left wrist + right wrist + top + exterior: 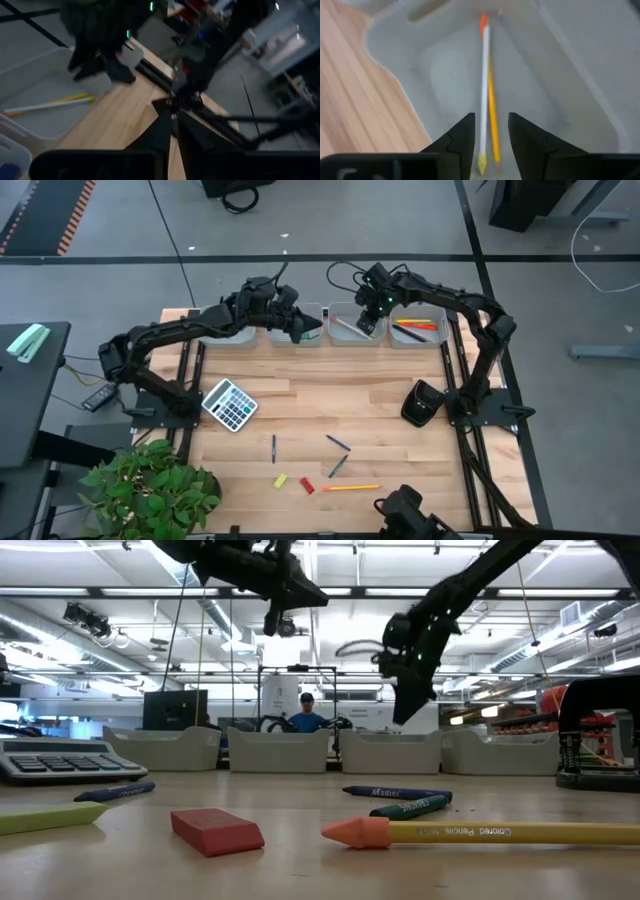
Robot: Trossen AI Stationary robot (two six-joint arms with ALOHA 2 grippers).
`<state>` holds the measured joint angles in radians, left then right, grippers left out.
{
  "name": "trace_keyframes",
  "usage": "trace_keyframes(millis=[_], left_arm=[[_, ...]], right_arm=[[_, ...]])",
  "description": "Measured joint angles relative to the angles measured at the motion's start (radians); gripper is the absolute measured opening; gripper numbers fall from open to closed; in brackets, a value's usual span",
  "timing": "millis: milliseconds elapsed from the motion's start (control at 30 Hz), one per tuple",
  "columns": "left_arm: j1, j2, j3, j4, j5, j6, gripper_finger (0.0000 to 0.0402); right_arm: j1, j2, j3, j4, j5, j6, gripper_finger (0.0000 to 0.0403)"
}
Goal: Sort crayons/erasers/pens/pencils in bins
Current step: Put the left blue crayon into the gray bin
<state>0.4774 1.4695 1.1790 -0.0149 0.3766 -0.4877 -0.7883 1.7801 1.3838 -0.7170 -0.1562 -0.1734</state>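
Observation:
Four light-grey bins stand in a row along the table's far edge. My right gripper hangs open over the third bin, pointing steeply down. Two pencils, one white and one yellow, lie flat on that bin's floor, showing in the gap between the fingers. My left gripper is shut and holds nothing, raised over the second bin. An orange-tipped pencil, a red eraser and a yellow eraser lie near the front edge.
The fourth bin holds red and yellow sticks. A grey calculator lies at the left. A blue crayon, a dark crayon and a green crayon lie near the front. A black stand sits at the right.

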Motion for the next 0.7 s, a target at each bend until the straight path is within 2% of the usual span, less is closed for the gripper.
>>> trace_keyframes(millis=[167,300,500,633,700], left_arm=[[0.004,-0.049,0.0,-0.24,0.022,0.104,0.004],[-0.009,-0.042,-0.001,-0.433,-0.004,0.097,0.0046],[-0.083,-0.035,-0.001,-0.569,-0.081,0.13,0.005],[-0.142,-0.035,-0.001,-0.61,-0.098,0.213,0.0047],[-0.168,-0.031,0.0,-0.662,-0.114,0.194,0.0046]], right_arm=[[0.008,-0.125,0.0,-0.026,-0.001,0.101,0.0135],[0.043,-0.214,0.0,-0.057,-0.008,0.229,0.0135],[0.159,-0.287,0.0,-0.115,-0.043,0.355,0.0135],[0.264,-0.292,0.0,-0.143,-0.121,0.387,0.0134],[0.315,-0.281,0.0,-0.151,-0.137,0.429,0.0131]])
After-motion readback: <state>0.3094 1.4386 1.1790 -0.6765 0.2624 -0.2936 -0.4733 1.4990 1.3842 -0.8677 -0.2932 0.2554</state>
